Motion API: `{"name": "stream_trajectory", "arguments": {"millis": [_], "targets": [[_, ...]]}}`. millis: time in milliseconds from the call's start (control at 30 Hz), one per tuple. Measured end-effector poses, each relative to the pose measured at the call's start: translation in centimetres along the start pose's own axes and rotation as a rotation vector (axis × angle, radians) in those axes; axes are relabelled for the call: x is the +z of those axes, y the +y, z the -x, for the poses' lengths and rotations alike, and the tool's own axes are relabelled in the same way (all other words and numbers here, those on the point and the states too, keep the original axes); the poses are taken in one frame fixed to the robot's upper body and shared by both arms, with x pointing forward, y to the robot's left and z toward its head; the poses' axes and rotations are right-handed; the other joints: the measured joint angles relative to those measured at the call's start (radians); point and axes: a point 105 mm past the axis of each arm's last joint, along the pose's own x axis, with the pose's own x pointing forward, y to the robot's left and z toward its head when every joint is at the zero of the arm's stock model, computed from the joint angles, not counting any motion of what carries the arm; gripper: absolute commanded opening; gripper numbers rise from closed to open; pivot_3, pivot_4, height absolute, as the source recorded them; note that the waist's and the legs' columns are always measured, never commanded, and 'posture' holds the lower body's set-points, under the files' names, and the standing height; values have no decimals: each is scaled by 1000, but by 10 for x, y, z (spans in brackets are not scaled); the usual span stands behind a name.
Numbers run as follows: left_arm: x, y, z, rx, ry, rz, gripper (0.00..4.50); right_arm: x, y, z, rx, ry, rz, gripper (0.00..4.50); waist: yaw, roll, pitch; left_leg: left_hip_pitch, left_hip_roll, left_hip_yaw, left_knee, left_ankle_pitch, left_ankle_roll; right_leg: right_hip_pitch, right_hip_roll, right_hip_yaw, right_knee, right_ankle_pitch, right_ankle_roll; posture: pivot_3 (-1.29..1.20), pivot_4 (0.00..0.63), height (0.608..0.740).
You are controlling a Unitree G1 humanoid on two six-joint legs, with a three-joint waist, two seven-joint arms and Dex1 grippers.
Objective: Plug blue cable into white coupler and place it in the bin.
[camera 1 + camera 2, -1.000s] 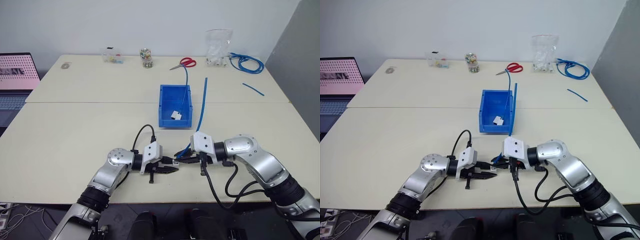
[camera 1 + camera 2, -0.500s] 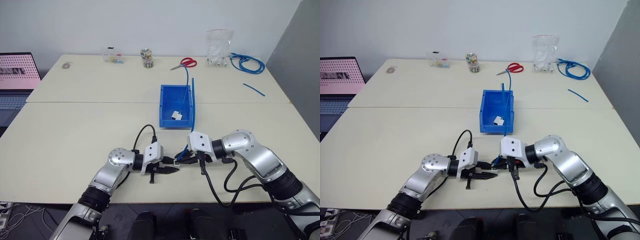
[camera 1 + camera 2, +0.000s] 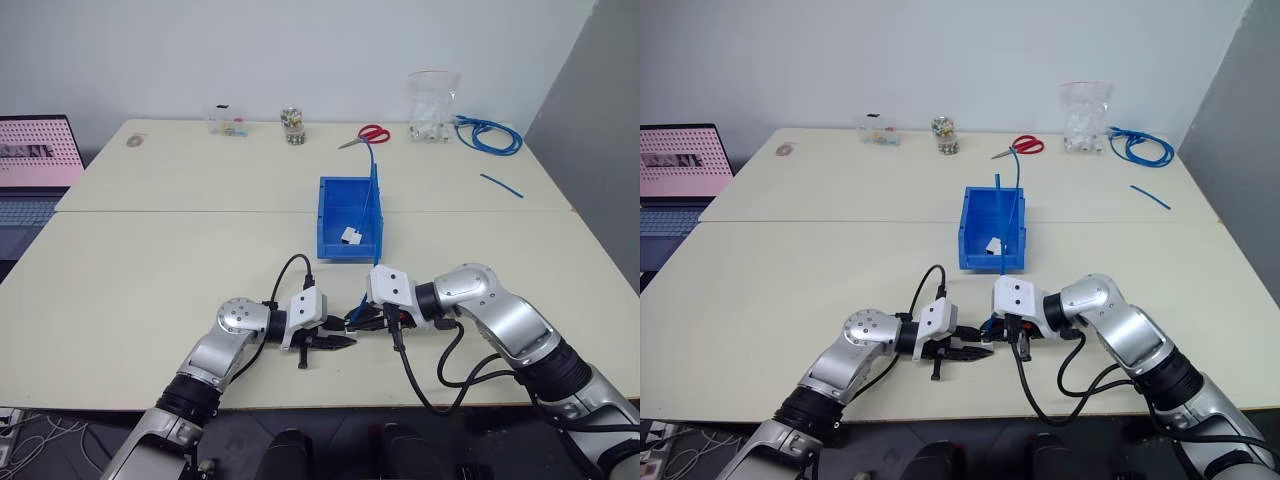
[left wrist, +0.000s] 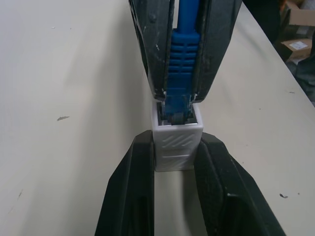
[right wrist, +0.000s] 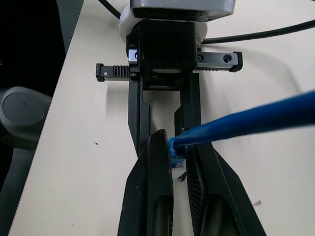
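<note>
The bin (image 3: pixel 349 216) sits mid-table (image 3: pixel 150 270), with the blue cable (image 3: pixel 371 190) running across it toward the near edge. There the white coupler (image 4: pixel 176 140) meets the cable's plug. Scissors (image 3: pixel 364 134) lie by the far edge.

My table (image 3: pixel 150 260) is pale cream. On it stand the blue bin (image 3: pixel 328 212) in the middle and, along the far edge, red scissors (image 3: pixel 368 133), a small jar (image 3: pixel 293 125), a clear bag (image 3: pixel 428 105) and a coil of blue cable (image 3: pixel 490 135) — a short blue piece (image 3: pixel 500 185) lies near.

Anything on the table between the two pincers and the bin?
Bare tabletop between the pincers and the bin, per the left eye view; the blue cable rises over it.
</note>
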Motion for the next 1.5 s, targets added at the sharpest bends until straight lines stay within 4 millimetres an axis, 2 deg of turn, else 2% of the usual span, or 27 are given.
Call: {"name": "stream_trajectory", "arguments": {"millis": [133,233,333,367,433,567,633,700,767,800,867,967,1067,1200,1367,1433,1500], "targets": [[11,0,-1,19,-34,6,2554,-1,-5,5,-43,-20,-62,97,0,0,0,0,0,0,0,0,0,0,0,0,0,0,0,0,150,740],[23,2,6,75,-79,24,3208,-3,-7,14,-84,-49,-208,97,0,0,1,-1,0,0,0,0,0,-1,-1,0,1,0,0,0,150,740],[31,4,21,157,-105,63,3890,-6,-16,29,-152,-70,-383,97,0,1,2,-5,0,-2,0,0,0,-3,-5,0,1,0,0,0,150,740],[33,5,29,194,-107,82,4176,-3,-22,34,-172,-100,-446,97,-2,1,4,-6,0,-2,0,0,0,-4,-5,0,1,0,0,0,150,740],[42,8,42,274,-123,97,4491,20,-41,46,-212,-211,-520,97,-9,2,6,-10,1,-1,1,0,0,-9,-4,1,3,0,0,0,150,740],[77,26,64,547,-246,68,4491,57,-97,75,-365,-341,-575,97,-4,3,7,-12,1,-2,1,0,0,-11,-4,0,3,3,-3,0,150,740],[88,35,75,679,-296,69,4491,62,-120,83,-432,-371,-619,97,-1,2,7,-14,0,-1,1,0,0,-12,-3,0,2,3,-4,0,150,740],[93,38,81,782,-333,97,4491,58,-142,80,-491,-362,-682,97,-2,2,7,-16,-2,2,0,0,0,-16,-2,2,2,4,-4,0,150,740],[94,35,78,846,-374,145,4500,53,-159,77,-552,-339,-709,792,-2,2,7,-18,-2,3,1,0,0,-17,-3,3,2,5,-2,0,150,740],[91,33,76,873,-382,176,4500,52,-166,74,-576,-329,-712,913,-2,2,7,-18,-3,4,1,0,-1,-17,-4,4,2,5,-2,0,150,740],[83,29,73,918,-369,219,4500,49,-177,68,-610,-305,-710,1440,-3,2,7,-18,-2,3,0,-1,-1,-18,-4,3,1,5,-2,0,150,740],[73,19,64,944,-345,264,4500,45,-186,56,-632,-264,-692,2186,-3,3,7,-18,-2,3,-1,-1,-1,-18,-4,3,1,4,-3,0,150,740],[72,20,64,968,-343,269,4500,39,-188,49,-635,-244,-701,2826,0,3,7,-18,-2,2,0,-1,-1,-18,-3,2,2,4,-3,0,150,740],[76,25,69,1011,-346,252,4500,36,-196,64,-699,-230,-670,3943,0,3,7,-18,-3,3,1,-1,-1,-18,-3,2,2,4,-3,0,150,740],[70,29,74,1043,-331,274,4500,22,-196,107,-779,-222,-620,3943,3,3,7,-19,-2,1,1,-1,-1,-17,-3,1,2,4,-3,0,150,740],[65,31,77,1060,-318,290,4500,7,-185,123,-799,-189,-590,3943,4,3,7,-19,-2,1,0,-1,-1,-17,-3,1,1,4,-3,0,150,740],[60,34,79,1071,-306,309,4500,-19,-163,131,-796,-105,-551,3943,5,3,7,-20,-2,0,0,-1,-1,-18,-3,1,1,4,-3,0,150,740]]}}
